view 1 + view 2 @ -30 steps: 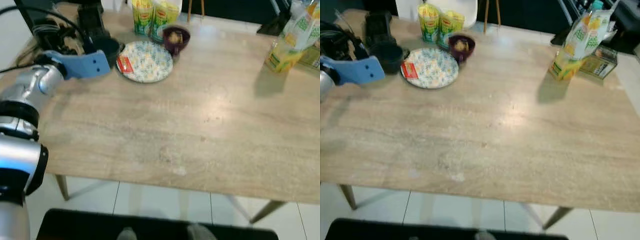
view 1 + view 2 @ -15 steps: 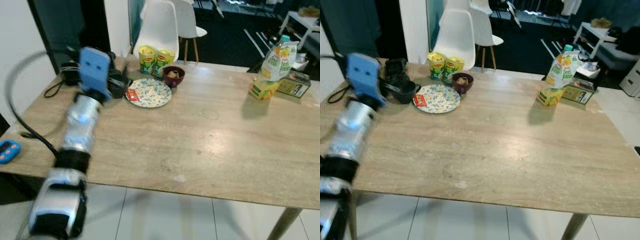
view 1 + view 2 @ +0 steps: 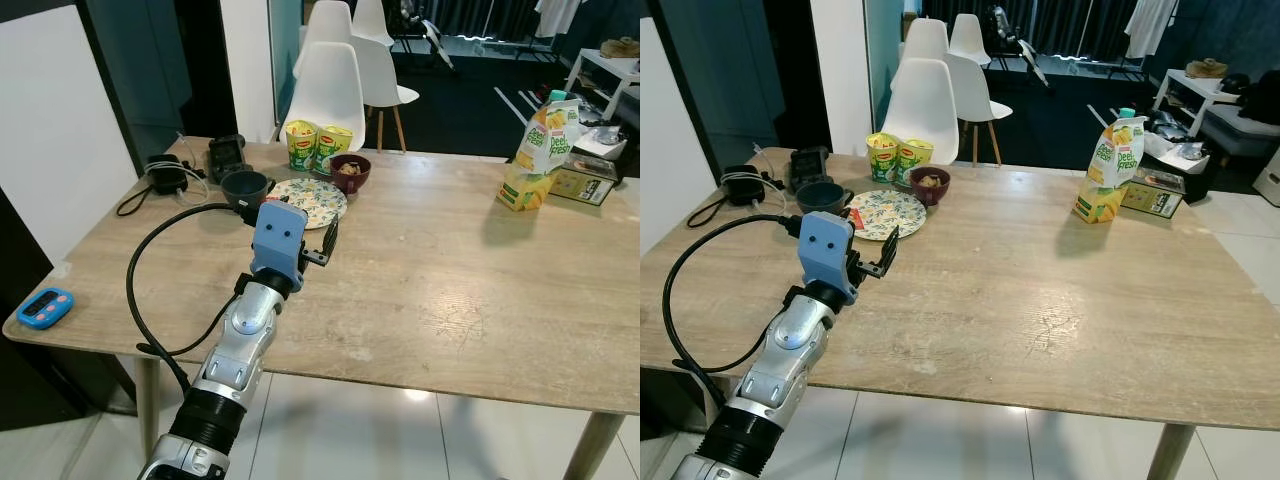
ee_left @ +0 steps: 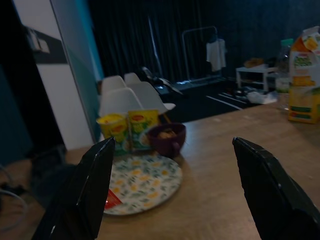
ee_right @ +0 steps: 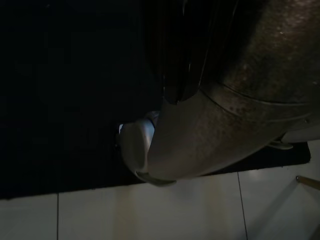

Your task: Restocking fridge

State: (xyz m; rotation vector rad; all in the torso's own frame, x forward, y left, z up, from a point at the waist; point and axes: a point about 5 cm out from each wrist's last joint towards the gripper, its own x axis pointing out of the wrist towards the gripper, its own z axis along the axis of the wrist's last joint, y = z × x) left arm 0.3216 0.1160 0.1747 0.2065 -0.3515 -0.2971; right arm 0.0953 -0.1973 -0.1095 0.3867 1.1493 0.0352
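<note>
Left arm [image 3: 790,340] swung forward, jaws spread; carton [image 3: 1108,170] reads "Peel Fresh".

A tall yellow-and-green juice carton stands upright at about 1 o'clock on the light wooden counter [image 3: 1040,290], near its far right edge, touching or just beside a low olive-coloured box [image 3: 1155,195] that lies at its 3 o'clock. Two yellow-green instant-soup cups [image 3: 897,158] stand upright side by side at about 11 o'clock, close to the far edge. Just at their 4 o'clock sits a dark purple bowl holding some food [image 3: 930,185]. At the bowl's 8 o'clock lies a flat round plate with a yellow-and-blue floral pattern [image 3: 887,214], a small red packet [image 3: 856,218] resting on its left rim.
</note>
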